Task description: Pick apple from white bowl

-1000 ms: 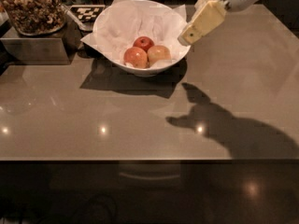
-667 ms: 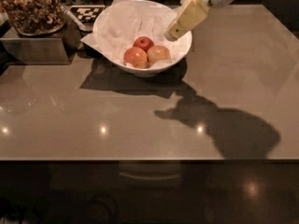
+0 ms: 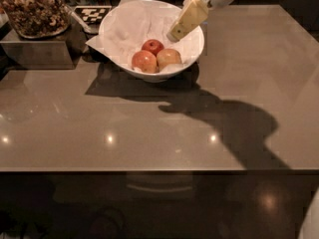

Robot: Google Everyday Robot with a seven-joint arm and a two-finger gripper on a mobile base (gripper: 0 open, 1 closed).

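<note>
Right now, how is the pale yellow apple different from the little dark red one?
The pale yellowish-tan apple looks bigger than the small dark red apple, and lies in front of it. Both rest in the paper-lined white bowl; the pincer hangs over its right side.

One high camera looks down across the table (image 3: 149,128), claw (image 3: 175,35) above the far white bowl (image 3: 193,58)

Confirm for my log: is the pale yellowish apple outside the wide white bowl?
No: the apple lies in the bowl, the gripper hovering above it.
</note>
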